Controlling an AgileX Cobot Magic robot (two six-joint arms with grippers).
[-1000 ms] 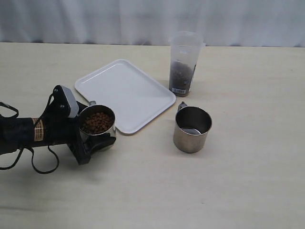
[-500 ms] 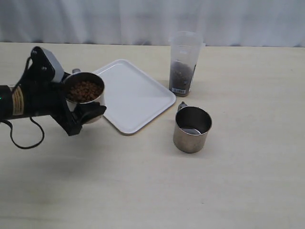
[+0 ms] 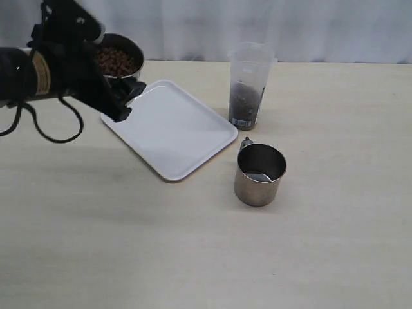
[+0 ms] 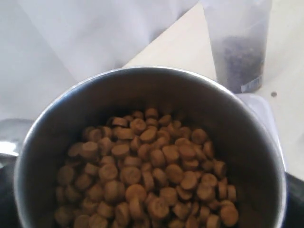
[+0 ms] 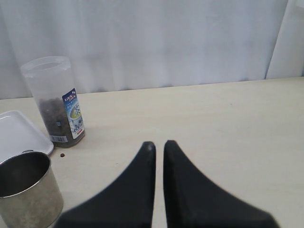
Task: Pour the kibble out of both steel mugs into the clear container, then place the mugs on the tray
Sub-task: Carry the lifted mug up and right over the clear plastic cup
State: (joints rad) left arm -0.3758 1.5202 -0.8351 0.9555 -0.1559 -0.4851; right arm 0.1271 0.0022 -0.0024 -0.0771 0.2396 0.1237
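From the exterior view, the left arm runs off the picture's left edge, so its base is not seen; a black cable loops below it. The arm is raised at the back left, and its left end effector pinches the full mug from both sides. The black fingers cover most of the mug's wall. The mug hangs off the table by the far left corner of the tray, tipped a little so that its kibble shows. The container stands upright just beyond the tray's right corner, with dark pellets in its lower part. The empty mug stands upright in front of it, apart from both.

In the left wrist view, the full mug fills nearly the whole picture, and its lower rim is cut off. The kibble lies deep inside. The fingers are hidden apart from dark blurs at the corners. Beyond the rim, the container shows with its top cut off, and a pale bit of the tray is visible.

In the right wrist view, the right end effector is pressed together, with only a thin slit between its black fingers, and it holds nothing above the bare table. The container shows its label. The empty mug and the tray are each cut by the picture's edge. One stray pellet lies near the container's base.
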